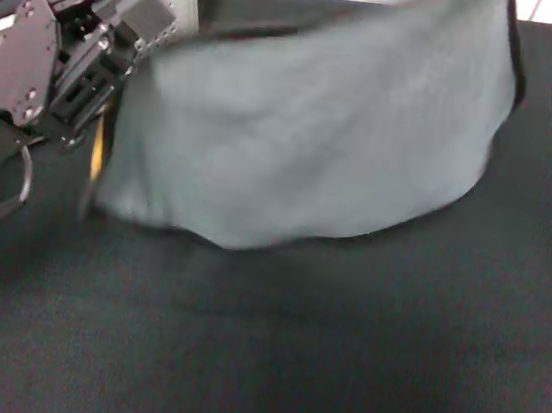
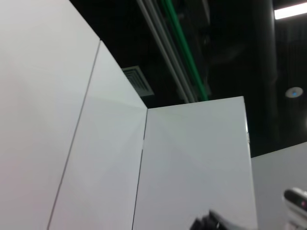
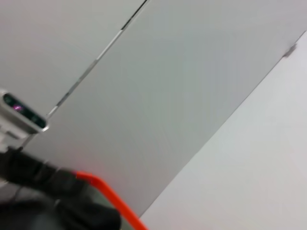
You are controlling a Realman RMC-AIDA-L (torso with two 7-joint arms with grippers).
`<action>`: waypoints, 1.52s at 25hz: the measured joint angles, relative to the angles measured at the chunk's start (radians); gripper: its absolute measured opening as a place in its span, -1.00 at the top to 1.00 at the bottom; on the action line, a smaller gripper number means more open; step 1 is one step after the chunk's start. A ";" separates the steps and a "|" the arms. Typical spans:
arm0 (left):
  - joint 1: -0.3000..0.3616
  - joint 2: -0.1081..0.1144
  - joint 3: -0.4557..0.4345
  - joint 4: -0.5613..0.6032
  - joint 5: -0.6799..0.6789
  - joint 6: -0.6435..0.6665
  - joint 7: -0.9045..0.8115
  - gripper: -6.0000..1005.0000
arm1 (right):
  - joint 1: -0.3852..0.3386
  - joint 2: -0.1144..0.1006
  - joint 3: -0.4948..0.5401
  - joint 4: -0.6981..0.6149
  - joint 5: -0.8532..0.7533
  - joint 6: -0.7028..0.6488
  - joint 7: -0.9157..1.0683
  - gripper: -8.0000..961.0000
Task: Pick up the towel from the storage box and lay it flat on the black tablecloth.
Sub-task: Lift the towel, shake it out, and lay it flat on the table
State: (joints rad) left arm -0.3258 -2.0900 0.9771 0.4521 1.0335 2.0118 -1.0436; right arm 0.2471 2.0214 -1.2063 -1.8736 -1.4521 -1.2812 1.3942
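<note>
1. The towel (image 1: 306, 130) is up in the air, spread wide across the head view. It shows a pale face, with a thin sliver of yellow down its left edge.
2. Its lower edge sags in a curve, lowest left of centre and rising to the right. It hangs in front of the black tablecloth (image 1: 336, 375), which covers the surface all the way across below it.
3. The left gripper (image 1: 93, 93) sits high at the towel's left edge, right against the cloth. Whether its jaws are spread or pinching the fabric I cannot tell; the view there is blurred.
4. The left wrist view is tipped upward: white wall panels (image 2: 96, 158) and a dark ceiling.
5. The right wrist view also looks up at pale panels (image 3: 192, 96), with a dark blurred mass and an orange line in one corner. The right gripper is out of sight, so its jaws can't be judged.
</note>
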 joint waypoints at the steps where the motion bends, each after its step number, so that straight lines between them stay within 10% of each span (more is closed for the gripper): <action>1: -0.002 -0.001 0.001 -0.009 0.003 -0.002 0.005 0.77 | 0.006 -0.001 0.001 -0.010 -0.001 0.009 0.009 0.95; 19: -0.079 -0.010 0.005 -0.202 0.061 -0.058 0.113 0.40 | 0.208 0.000 -0.010 -0.047 -0.170 0.195 0.131 0.95; 24: -0.100 -0.011 0.029 -0.236 0.062 -0.104 0.132 -0.07 | 0.261 0.000 -0.013 -0.043 -0.199 0.240 0.139 0.94; 38: -0.097 -0.015 0.046 -0.261 0.056 -0.104 0.150 -0.09 | 0.331 0.000 -0.019 -0.016 -0.260 0.360 0.140 0.94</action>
State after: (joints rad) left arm -0.4226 -2.1048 1.0231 0.1915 1.0894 1.9077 -0.8936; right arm 0.5782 2.0216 -1.2249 -1.8898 -1.7119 -0.9210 1.5340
